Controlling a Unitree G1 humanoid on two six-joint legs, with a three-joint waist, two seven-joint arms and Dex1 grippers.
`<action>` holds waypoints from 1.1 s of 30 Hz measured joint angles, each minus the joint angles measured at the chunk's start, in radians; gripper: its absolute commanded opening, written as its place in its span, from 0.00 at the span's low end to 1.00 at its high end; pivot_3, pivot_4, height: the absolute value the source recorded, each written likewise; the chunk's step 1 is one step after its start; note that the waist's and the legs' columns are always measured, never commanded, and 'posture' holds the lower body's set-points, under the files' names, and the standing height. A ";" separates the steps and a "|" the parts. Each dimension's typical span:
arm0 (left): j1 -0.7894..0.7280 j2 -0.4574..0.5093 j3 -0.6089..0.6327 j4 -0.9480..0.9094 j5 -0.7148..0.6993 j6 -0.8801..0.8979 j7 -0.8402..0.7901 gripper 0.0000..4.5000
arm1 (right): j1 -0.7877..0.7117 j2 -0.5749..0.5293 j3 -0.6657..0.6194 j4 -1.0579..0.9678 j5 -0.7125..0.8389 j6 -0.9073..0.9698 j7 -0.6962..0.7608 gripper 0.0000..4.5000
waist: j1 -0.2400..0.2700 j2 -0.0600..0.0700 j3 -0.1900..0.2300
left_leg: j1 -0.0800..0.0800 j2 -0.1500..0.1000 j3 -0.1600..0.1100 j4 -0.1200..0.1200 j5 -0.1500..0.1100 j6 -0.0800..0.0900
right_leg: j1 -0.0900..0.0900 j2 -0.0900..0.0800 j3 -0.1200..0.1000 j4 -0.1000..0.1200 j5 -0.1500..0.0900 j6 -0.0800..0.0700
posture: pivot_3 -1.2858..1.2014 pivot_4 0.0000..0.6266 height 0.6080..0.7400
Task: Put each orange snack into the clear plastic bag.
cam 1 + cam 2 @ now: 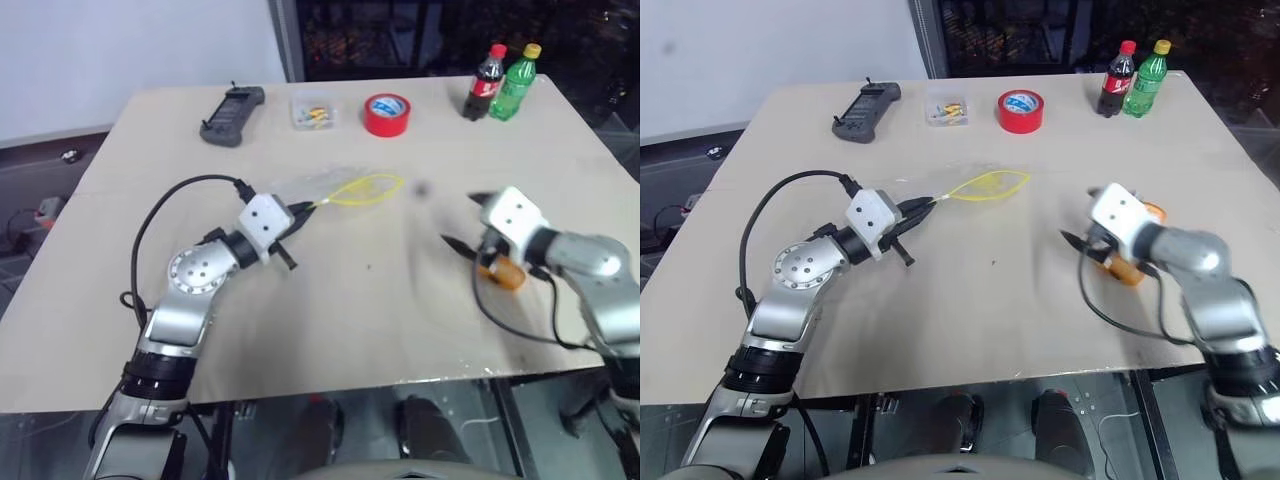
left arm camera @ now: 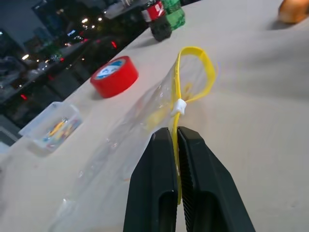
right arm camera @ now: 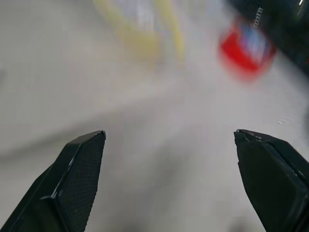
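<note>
The clear plastic bag (image 1: 325,186) is held up mid-table, its yellow strip bowed into an open loop (image 1: 372,188). My left gripper (image 1: 300,212) is shut on that strip at the bag's near end, and in the left wrist view the strip runs between the closed fingers (image 2: 161,159). On the right, my right gripper (image 1: 464,222) stands open over bare table with nothing between its fingers (image 3: 79,164). One orange snack (image 1: 503,273) lies on the table right beside the right wrist, partly hidden by it. A second orange snack (image 1: 1154,212) peeks out behind that wrist.
At the table's far side stand a red tape roll (image 1: 387,113), a small clear box (image 1: 314,112), a black controller (image 1: 232,115), a cola bottle (image 1: 486,83) and a green bottle (image 1: 515,82). Black cables trail from both wrists.
</note>
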 measured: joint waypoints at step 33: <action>-0.029 -0.029 -0.006 0.029 -0.027 -0.019 -0.043 0.00 | 0.196 0.058 -0.191 0.002 0.268 0.190 -0.055 0.27 | 0.000 0.000 0.000 | 0.003 0.000 -0.003 0.001 0.000 0.000 | 0.005 -0.002 -0.003 -0.001 0.000 0.000 | 0.52 0.24 1.00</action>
